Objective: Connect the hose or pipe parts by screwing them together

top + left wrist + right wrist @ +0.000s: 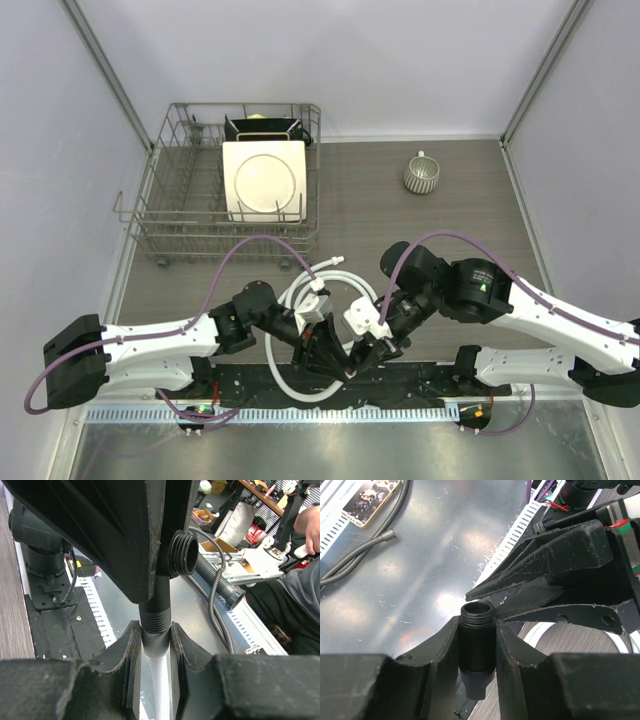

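Note:
In the top view the white hose point(272, 350) lies in loops on the wood table, with a white end connector point(318, 283) at the back. Over the table's near edge the left gripper point(340, 362) and right gripper point(368, 350) meet tip to tip. The left wrist view shows my left gripper point(155, 630) shut on the white tapered piece below the threaded stem of the black T-shaped fitting point(155, 615). Its side port point(182, 555) sticks out past the right gripper's fingers point(125, 540). My right gripper point(476, 625) is shut on the fitting's body point(476, 645), open threaded end up. Behind it lies the hose point(540, 630).
A wire dish rack point(160, 200) holding a white plate point(265, 180) stands at the back left. At the back right is a ribbed cup point(421, 175). A black mat point(420, 385) lines the near edge. Purple cables arch over both arms. In front of the table is a metal bench point(420, 580).

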### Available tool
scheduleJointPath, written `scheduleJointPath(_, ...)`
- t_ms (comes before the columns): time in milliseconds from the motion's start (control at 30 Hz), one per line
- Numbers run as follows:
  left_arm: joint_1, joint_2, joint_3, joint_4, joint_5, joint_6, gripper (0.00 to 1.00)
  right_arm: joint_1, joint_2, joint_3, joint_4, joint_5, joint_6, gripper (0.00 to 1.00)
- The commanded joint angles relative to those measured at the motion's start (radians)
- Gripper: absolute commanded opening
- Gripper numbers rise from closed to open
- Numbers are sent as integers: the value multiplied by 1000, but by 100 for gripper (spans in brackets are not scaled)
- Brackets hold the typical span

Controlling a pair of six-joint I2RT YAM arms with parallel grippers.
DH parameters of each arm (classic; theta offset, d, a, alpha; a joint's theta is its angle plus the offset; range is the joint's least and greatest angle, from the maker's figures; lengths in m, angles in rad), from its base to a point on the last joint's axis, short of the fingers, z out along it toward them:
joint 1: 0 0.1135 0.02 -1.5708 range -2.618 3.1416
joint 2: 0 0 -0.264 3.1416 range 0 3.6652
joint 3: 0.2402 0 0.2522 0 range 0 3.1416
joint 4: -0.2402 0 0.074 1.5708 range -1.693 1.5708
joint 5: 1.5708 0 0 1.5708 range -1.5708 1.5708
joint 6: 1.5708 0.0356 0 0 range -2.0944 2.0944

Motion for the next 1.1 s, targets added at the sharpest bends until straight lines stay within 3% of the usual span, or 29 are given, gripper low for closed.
scheduleJointPath(0, 5, -5, 40, 45, 20, 21, 0, 1, -24, -10, 25, -50, -27, 1)
scheduleJointPath(633, 35, -5, 31, 75, 18, -2, 0, 1, -40, -56, 96, 5, -16, 1)
scheduleJointPath(800, 57, -13, 10, 108, -10, -23, 0, 1, -57, -102, 153, 40, 50, 1)
scheduleJointPath(1067, 101, -28, 36, -10, -82, 9, 0, 1, -63, -158, 231, 80, 220, 1)
